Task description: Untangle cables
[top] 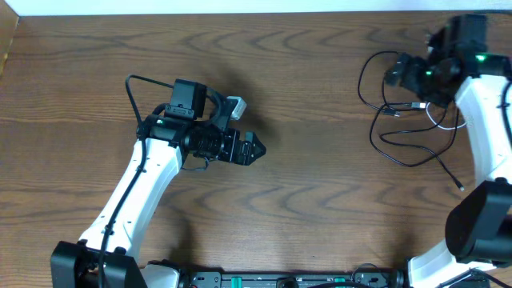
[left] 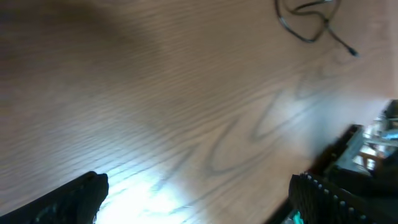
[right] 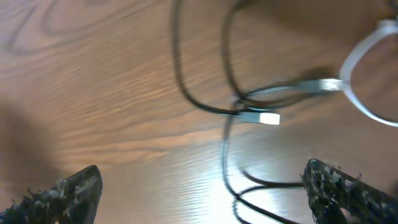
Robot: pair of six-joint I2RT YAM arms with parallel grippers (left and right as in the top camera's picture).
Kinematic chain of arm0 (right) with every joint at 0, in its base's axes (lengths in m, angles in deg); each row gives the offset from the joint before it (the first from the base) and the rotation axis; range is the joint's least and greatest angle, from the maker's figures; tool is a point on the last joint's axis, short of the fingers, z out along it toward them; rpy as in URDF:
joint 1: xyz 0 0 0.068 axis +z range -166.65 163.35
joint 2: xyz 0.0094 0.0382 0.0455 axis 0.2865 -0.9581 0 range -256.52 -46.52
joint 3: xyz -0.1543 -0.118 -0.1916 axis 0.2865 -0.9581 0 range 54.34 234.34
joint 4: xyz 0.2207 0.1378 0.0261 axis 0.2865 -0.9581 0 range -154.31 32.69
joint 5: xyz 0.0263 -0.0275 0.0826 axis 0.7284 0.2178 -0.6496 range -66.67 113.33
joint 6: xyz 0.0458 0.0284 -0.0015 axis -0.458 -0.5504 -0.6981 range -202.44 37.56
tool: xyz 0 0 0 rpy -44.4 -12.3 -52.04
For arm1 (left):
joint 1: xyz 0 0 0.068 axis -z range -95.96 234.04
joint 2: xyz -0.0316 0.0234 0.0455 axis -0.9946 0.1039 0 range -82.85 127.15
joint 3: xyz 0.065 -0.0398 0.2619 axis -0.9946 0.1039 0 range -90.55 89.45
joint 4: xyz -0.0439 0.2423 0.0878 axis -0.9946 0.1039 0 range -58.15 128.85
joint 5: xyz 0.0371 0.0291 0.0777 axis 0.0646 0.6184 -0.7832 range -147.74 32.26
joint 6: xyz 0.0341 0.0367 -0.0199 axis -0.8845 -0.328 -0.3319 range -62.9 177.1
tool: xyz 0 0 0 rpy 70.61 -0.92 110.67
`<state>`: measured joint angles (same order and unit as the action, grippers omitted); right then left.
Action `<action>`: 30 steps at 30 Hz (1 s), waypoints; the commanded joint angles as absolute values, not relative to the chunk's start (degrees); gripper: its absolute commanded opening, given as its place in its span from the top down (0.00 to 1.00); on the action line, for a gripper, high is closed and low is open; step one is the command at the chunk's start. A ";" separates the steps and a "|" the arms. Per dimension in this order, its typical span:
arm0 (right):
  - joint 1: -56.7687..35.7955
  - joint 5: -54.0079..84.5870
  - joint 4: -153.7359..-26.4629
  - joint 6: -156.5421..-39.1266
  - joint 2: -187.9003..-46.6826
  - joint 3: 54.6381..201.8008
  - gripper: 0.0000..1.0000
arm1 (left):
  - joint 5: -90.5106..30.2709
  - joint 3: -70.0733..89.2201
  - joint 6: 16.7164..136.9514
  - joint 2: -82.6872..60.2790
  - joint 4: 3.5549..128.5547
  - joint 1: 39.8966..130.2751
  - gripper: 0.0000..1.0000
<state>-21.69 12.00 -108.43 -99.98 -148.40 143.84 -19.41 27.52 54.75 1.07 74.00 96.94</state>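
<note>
The cables lie tangled at the table's right end. Thin black cords [top: 400,128] loop over each other, and a short white cord [top: 438,120] curves beside them. In the right wrist view the black cords [right: 199,99] cross at a silver plug [right: 264,117], with the white cord [right: 364,74] at the right edge. My right gripper [right: 205,193] is open above them, holding nothing. My left gripper [top: 250,149] is open and empty over bare wood near the table's middle, far from the cables. The left wrist view shows the black cords [left: 308,25] far off.
The wooden table [top: 304,184] fills the overhead view. Its far edge runs along a white wall [top: 240,6]. My left arm's thick black wire [top: 136,88] loops beside its wrist. The arm bases stand at the table's front edge.
</note>
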 commanded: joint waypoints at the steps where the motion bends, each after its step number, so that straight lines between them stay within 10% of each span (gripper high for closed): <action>1: -19.24 11.28 -107.27 -98.01 -148.49 143.46 0.01 | -24.50 27.41 54.75 1.40 74.02 96.88 0.02; 30: -16.07 11.34 -106.42 -98.03 -148.49 143.46 0.01 | -26.97 27.41 54.75 1.40 74.02 96.88 0.02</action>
<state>-16.70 11.41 -106.55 -98.69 -148.40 143.84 -26.43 27.52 54.73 1.07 73.98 96.94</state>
